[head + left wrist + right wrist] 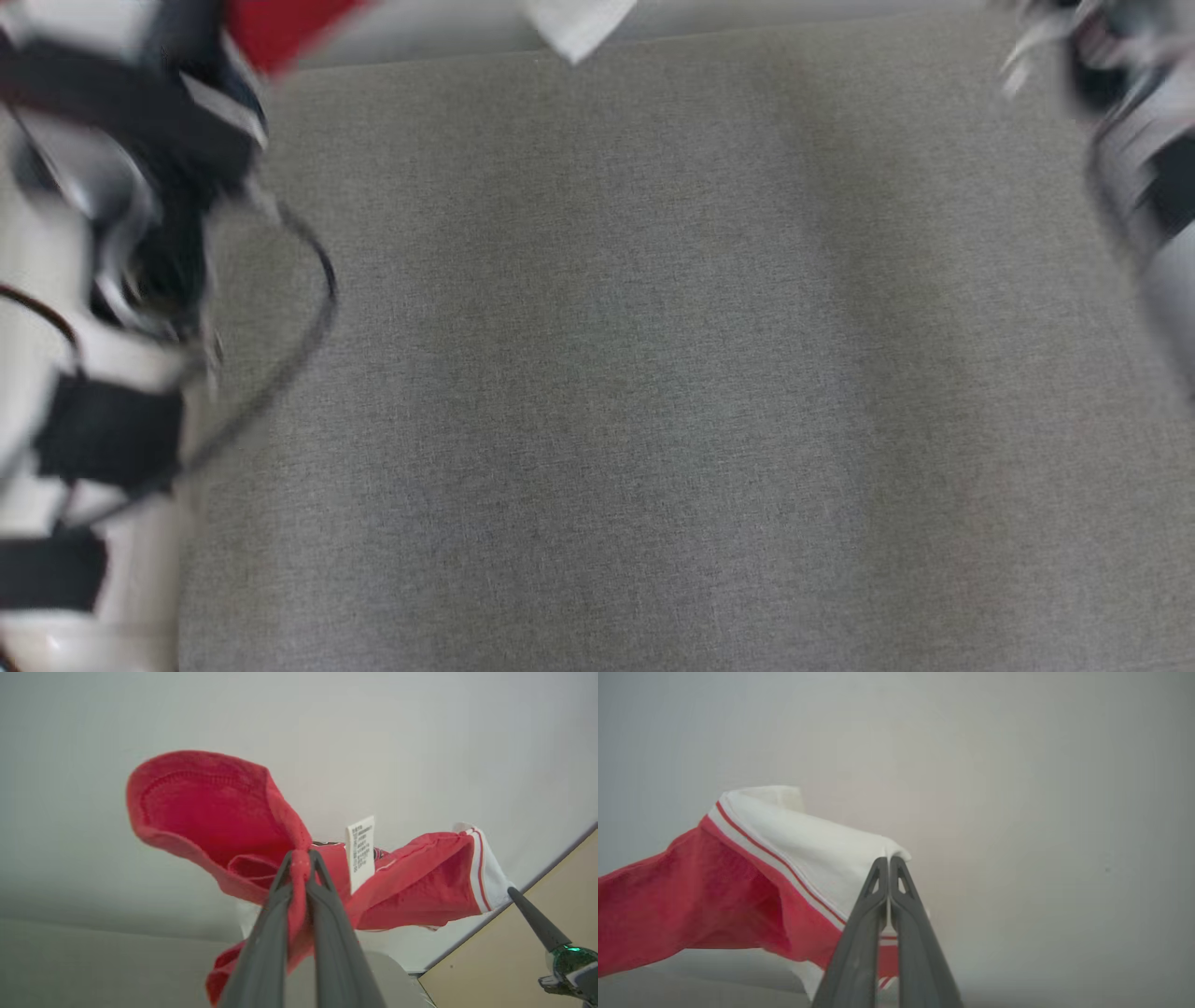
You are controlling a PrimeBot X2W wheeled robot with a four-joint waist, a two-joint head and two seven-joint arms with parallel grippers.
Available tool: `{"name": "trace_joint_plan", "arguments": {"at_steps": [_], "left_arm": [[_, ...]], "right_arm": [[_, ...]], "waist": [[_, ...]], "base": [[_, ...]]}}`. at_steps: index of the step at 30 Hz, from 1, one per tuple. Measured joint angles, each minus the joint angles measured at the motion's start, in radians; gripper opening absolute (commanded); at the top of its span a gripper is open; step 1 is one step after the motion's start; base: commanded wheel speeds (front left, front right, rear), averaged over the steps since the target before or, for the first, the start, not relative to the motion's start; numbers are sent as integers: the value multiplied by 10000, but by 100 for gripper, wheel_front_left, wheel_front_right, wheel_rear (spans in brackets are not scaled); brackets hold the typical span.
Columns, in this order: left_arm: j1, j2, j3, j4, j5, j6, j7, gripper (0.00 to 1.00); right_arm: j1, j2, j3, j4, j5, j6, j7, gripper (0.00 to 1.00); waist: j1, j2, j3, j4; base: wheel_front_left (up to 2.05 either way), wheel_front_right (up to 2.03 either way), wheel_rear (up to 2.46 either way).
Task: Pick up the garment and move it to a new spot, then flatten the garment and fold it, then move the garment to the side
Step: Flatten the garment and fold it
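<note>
The grey fabric-covered surface [653,373] spreads wide across the head view; its far edge runs straight

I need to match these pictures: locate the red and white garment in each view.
Head view: garment at the top edge, left of centre, blurred.
Left wrist view: centre, pinched in the left gripper.
Right wrist view: left half, held by the right gripper.
Shared landmark: its white band.

The left gripper [191,112] is a blurred dark mass on its pale, strapped arm [75,439]. A red piece of the garment [280,28] shows just beside it, and a white corner [579,23] lies further toward the blurred right gripper [1102,75]. Grey cloth [653,373] spreads between and below them.
</note>
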Motion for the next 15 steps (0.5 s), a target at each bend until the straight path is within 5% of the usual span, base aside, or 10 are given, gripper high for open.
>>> {"name": "trace_joint_plan", "arguments": {"at_steps": [9, 15], "left_arm": [[4328, 132, -2105, 685, 1337, -77, -378, 0], [5846, 443, -2625, 596, 1908, -81, -1227, 0]], "right_arm": [[5275, 174, 631, -54, 211, 90, -941, 0], [7666, -134, 1419, -779, 424, 92, -1022, 0]], "waist": [[-1, 0, -510, -15], [-4, -2, -905, -20]], "base": [[0, 0, 0], [0, 0, 0]]}}
